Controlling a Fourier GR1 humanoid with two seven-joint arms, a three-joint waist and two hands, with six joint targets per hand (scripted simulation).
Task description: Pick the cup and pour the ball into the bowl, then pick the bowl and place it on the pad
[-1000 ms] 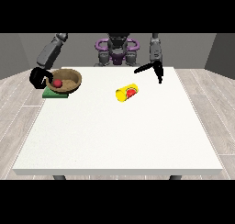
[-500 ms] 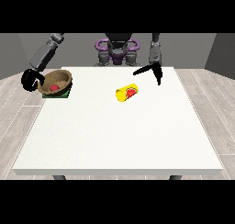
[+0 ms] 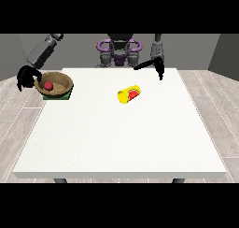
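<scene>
bowl point(image 3: 54, 84): holds red ball point(image 3: 48, 86), sits on green pad point(image 3: 57, 96), surface's point(image 3: 116, 138) far-left corner
robot hand at view's left point(image 3: 26, 76): fingers curled beside bowl rim, holding nothing
robot hand at view's right point(image 3: 155, 66): relaxed, empty
step: retreat outward, don't nudge bowl

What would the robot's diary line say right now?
bowl: on pad | ball: in bowl | cup: lying on table | hand at view's left: beside bowl

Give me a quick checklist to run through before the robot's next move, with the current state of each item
1. Red ball inside the wooden bowl: ok.
2. Bowl on the green pad: ok, the pad shows under it.
3. Bowl upright: ok.
4. Hand at the view's left free of the bowl: cannot tell, it sits right at the rim.
5. Yellow cup upright: not ok, it lies on its side on the white table.
6. Hand at the view's right holding nothing: ok.
</scene>
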